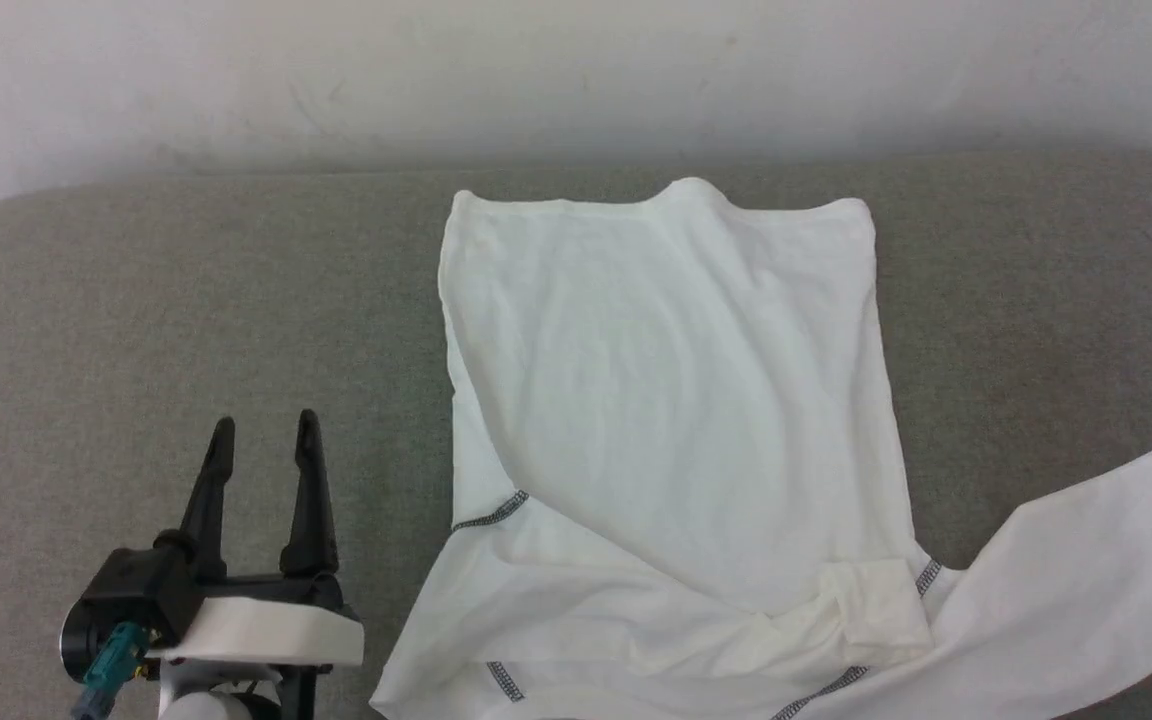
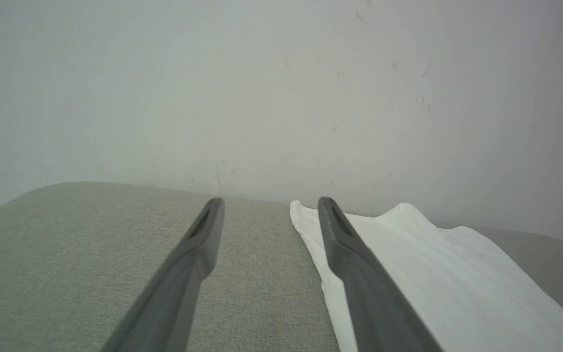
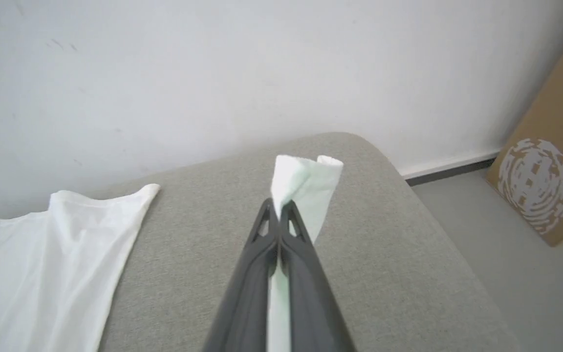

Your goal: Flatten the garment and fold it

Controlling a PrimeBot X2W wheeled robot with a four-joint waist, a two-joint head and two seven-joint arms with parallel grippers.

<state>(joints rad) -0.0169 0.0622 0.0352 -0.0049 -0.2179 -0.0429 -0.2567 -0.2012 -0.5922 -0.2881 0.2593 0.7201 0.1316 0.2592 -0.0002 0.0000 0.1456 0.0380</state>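
Fig.: R gripper [image 3: 277, 205] pinches sleeve [image 3: 306, 178], prob. at cuff; top [image 1: 676, 380], long axis 12–6, lies at 9 o'clock. L gripper [image 1: 266, 420] spread.

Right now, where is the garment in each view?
Head view: garment at centre, sleeve running off right.
Left wrist view: garment in right half.
Right wrist view: garment lower left; sleeve end pinched in right fingers, centre.
Shared landmark: grey cushion under it.

Soft even daylight, faint shadows
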